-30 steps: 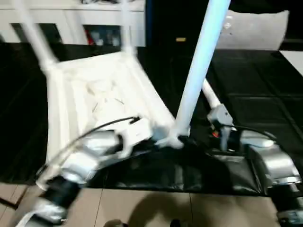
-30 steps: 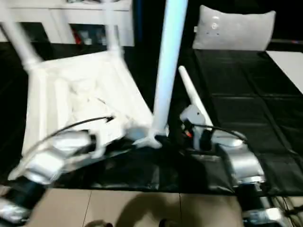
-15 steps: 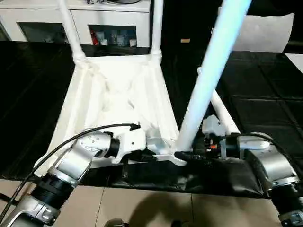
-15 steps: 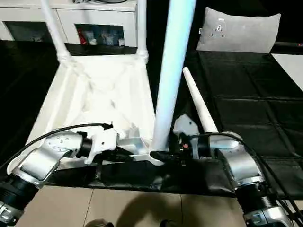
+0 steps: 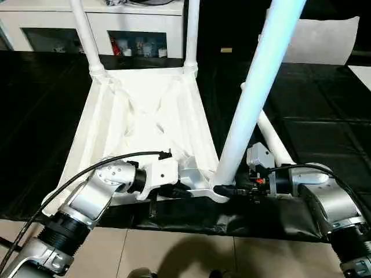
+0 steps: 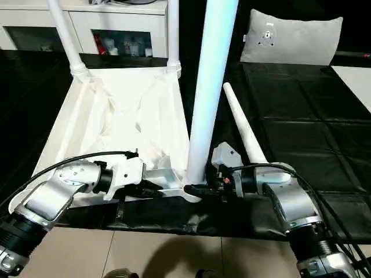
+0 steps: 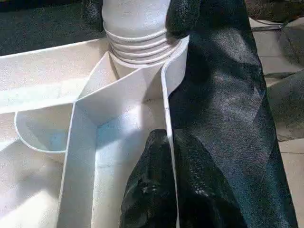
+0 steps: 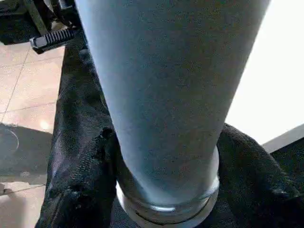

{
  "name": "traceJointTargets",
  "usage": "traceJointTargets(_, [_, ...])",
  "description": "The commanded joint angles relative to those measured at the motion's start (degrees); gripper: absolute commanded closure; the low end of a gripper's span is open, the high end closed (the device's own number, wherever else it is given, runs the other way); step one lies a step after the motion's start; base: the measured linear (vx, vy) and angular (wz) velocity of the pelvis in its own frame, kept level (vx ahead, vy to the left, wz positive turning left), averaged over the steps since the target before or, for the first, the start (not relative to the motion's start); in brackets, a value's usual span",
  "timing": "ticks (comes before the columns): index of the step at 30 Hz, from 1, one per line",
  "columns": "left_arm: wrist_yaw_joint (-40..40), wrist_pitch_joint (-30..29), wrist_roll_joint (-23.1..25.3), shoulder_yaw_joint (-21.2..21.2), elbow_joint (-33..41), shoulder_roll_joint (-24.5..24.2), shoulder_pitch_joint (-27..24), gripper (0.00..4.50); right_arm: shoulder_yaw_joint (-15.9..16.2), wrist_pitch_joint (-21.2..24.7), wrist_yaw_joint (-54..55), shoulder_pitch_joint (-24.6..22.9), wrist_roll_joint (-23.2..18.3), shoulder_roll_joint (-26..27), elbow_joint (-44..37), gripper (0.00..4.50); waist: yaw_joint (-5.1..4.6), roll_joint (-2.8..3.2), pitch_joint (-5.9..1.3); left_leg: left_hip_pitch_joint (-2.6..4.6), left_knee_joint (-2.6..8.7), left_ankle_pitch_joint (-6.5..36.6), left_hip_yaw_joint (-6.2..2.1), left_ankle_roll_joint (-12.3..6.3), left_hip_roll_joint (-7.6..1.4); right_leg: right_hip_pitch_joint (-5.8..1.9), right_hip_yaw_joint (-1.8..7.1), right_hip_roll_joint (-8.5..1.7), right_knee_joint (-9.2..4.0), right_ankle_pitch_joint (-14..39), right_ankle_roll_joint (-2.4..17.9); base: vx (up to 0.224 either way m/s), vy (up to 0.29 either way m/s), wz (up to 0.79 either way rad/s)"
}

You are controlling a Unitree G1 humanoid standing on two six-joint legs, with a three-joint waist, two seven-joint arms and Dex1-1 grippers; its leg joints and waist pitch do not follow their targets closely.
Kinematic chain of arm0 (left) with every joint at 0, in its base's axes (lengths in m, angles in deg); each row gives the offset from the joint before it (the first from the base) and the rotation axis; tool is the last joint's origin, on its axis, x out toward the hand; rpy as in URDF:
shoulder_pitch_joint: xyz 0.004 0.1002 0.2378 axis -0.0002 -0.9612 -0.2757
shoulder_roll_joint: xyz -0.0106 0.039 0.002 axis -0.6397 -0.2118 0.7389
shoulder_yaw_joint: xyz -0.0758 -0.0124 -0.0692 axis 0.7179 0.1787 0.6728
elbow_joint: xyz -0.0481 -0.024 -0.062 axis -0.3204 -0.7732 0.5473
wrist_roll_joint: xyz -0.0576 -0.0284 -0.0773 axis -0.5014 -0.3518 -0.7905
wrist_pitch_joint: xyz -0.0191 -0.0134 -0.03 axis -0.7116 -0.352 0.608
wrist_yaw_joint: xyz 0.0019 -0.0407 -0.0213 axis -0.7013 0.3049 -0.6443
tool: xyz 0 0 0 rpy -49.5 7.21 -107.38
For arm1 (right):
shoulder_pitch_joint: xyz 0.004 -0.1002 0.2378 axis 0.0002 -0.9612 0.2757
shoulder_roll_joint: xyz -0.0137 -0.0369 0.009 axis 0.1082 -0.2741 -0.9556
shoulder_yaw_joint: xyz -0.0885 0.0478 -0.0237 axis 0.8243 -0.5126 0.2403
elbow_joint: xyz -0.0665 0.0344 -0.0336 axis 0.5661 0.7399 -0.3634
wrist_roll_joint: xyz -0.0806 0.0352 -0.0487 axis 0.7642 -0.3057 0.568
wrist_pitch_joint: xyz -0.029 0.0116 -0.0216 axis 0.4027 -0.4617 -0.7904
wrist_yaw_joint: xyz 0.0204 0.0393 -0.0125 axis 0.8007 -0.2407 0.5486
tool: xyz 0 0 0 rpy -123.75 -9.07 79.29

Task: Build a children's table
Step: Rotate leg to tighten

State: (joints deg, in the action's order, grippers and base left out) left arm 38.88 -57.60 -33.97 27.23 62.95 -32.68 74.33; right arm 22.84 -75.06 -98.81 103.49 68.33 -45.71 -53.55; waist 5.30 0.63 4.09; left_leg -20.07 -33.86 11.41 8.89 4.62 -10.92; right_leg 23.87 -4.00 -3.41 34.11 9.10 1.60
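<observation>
The light is bright and comes from above. The white plastic children's table top point(image 5: 145, 121) glares so much that its ribs almost vanish (only faint grey lines remain). The black-covered desk point(image 6: 301, 127) gives soft sheen along its creases. A dark shadow lies on the beige tiled floor point(image 5: 174, 255) below the desk edge. The head views are sharp. In the right wrist view, the close white tubular leg point(image 8: 166, 95) looks soft, bluish-grey, with an overexposed white patch beside it.

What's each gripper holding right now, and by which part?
Left gripper pinches the tabletop side wall; right gripper straddles the near leg at its base.
</observation>
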Motion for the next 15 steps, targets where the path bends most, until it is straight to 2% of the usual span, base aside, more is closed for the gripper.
traceJointTargets(1, [1.07,-0.40,-0.43,-1.32,1.73,0.46,-0.57,4.50,0.37,0.20,0.52,-1.02,-0.63,0.70,-0.88,1.85,-0.02,-0.60,-4.19,-0.35,3.56,7.33,0.22,-4.06,-1.68,-3.77,2.66,-4.07,-3.98,17.11,10.03,0.000,0.000,0.00])
traceJointTargets(4, [-0.97,-3.27,-2.04,-0.22,3.57,2.23,-1.49,4.50,-0.39,2.69,2.75,-2.58,-2.74,3.09,-2.92,1.85,-0.01,-0.52,-4.18,-0.37,3.60,7.92,0.19,-3.74,-1.70,-3.83,2.63,-4.15,-4.12,17.80,10.03,0.000,0.000,0.00])
traceJointTargets(5, [-0.97,-3.27,-2.04,-0.22,3.57,2.23,-1.49,4.50,-0.39,2.69,2.75,-2.58,-2.74,3.09,-2.92,1.85,-0.12,-0.57,-4.15,-0.41,3.65,7.98,0.20,-3.66,-1.65,-3.84,2.63,-4.03,-4.10,18.02,9.90,0.000,0.000,0.00])
traceJointTargets(7, [-6.27,-8.34,-3.19,1.30,5.14,6.54,-1.50,4.50,-1.35,5.61,10.51,-2.34,-2.02,7.54,-2.75,1.85,-0.34,-0.24,-3.99,-0.29,3.72,8.63,0.19,-3.12,-1.64,-3.64,2.55,-3.95,-4.33,19.52,9.63,0.000,0.000,0.00])
traceJointTargets(8, [-6.27,-8.34,-3.19,1.30,5.14,6.54,-1.50,4.50,-1.35,5.61,10.51,-2.34,-2.02,7.54,-2.75,1.86,-0.49,-0.36,-3.94,-0.29,3.70,9.07,0.27,-2.80,-1.60,-3.60,2.57,-3.96,-4.50,20.47,9.39,0.000,0.000,0.00])
traceJointTargets(9, [-8.57,-9.96,-3.15,1.74,5.34,8.27,-1.32,4.50,-1.83,7.06,13.62,-1.95,-1.80,9.43,-2.27,1.86,-0.59,-0.47,-4.06,-0.48,3.68,9.09,0.11,-2.26,-1.40,-3.93,2.38,-4.03,-4.52,22.20,8.46,0.000,0.000,0.00])
traceJointTargets(11, [-11.70,-11.60,-2.54,2.21,5.12,10.40,-0.86,4.50,-2.56,8.63,17.80,-1.25,-1.41,11.91,-1.36,1.86,-1.15,-0.61,-3.96,-0.57,3.73,9.60,-0.02,-1.91,-1.14,-3.84,2.16,-3.99,-5.10,25.95,6.38,0.000,0.000,0.00])
traceJointTargets(12, [-17.41,-14.54,-1.36,3.62,3.76,14.29,0.37,4.50,-4.11,9.01,24.76,0.16,-0.39,15.86,0.74,1.86,-1.42,-0.63,-4.06,-0.61,3.65,9.60,0.03,-1.81,-1.11,-3.80,2.20,-3.97,-5.07,26.11,6.21,0.000,0.000,0.00])
traceJointTargets(13, [-20.32,-15.94,-1.08,4.42,2.91,16.26,1.12,4.50,-4.83,9.00,28.00,0.86,0.08,17.63,1.77,1.86,-2.11,-0.79,-3.98,-0.77,3.49,9.27,0.02,-1.35,-0.82,-3.71,1.95,-3.98,-5.36,27.90,5.51,0.000,0.000,0.00])
traceJointTargets(15, [-22.11,-16.81,-0.97,4.92,2.39,17.46,1.59,4.50,-5.28,9.04,29.95,1.27,0.35,18.70,2.37,1.86,-2.40,-0.84,-4.11,-0.74,3.41,9.25,-0.07,-1.45,-0.72,-3.72,1.85,-4.02,-5.53,28.76,4.90,0.000,0.000,0.00])
